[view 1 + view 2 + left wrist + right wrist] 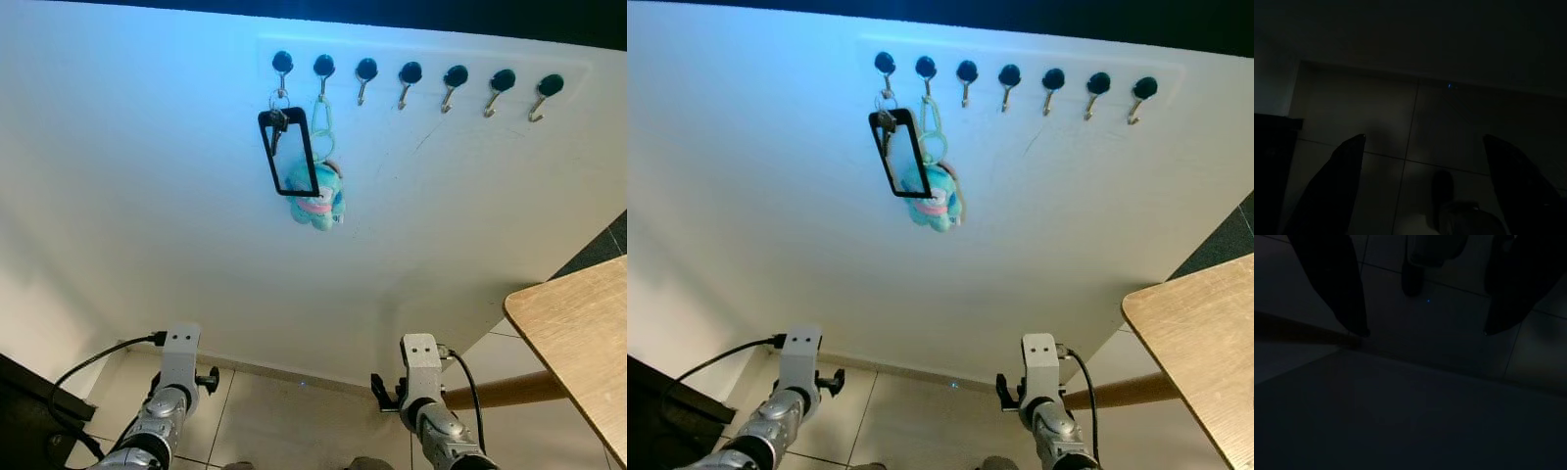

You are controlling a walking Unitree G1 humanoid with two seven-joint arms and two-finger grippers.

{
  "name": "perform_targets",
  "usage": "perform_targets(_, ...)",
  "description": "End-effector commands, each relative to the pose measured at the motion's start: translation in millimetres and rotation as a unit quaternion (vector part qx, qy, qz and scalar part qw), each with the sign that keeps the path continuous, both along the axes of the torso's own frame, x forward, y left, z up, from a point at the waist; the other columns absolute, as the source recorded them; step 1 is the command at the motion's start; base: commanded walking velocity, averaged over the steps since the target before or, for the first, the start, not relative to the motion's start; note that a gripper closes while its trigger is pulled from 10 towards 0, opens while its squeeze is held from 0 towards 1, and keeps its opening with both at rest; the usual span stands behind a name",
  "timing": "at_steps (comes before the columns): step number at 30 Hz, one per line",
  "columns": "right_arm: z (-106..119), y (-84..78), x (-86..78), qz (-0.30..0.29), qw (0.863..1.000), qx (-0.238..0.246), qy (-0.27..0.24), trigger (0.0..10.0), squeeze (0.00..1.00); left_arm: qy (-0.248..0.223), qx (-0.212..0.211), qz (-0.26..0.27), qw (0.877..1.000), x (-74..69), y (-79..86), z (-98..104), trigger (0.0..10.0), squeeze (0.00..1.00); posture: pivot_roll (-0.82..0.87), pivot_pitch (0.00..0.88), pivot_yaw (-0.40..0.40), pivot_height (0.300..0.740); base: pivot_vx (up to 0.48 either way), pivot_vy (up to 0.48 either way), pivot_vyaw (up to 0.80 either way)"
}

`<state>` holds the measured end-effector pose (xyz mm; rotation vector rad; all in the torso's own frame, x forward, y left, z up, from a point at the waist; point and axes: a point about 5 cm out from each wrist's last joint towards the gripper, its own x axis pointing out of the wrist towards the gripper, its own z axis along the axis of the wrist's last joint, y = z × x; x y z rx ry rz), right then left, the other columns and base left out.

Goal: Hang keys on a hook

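Both arms hang idle over the tiled floor (pixel 284 411): the left gripper (pixel 1422 147) and the right gripper (pixel 1425 330) each show two dark fingers spread apart, holding nothing. Above, the white wall (pixel 127 196) carries a row of hooks (pixel 410 76). The keys (pixel 278 122) with a black loop strap (pixel 290 152) hang from the leftmost hook (pixel 282 63); a blue plush toy (pixel 318 199) hangs just beside. A wooden table (pixel 578 338) stands to the right.
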<state>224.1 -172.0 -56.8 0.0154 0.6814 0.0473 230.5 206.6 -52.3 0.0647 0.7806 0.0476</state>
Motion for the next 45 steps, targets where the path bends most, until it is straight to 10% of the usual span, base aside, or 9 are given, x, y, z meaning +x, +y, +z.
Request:
perform_targets(1, -3, 1.0, -5.3, -0.011, 1.0, 0.003, 0.004, 10.0, 0.0, 0.008, 0.013, -0.002, 1.0, -6.5, 7.3, -3, 10.0, 0.0, 0.06, 0.09, -0.006, 0.74, 0.0, 0.0, 0.0)
perform_targets(45, -2, -10.2, -6.9, -0.017, 0.998, -0.056, -0.008, 10.0, 0.0, 0.017, 0.015, 0.006, 1.0, -20.3, 4.8, -11, 10.0, 0.0, 0.08, 0.052, -0.033, 0.74, 0.0, 0.0, 0.0)
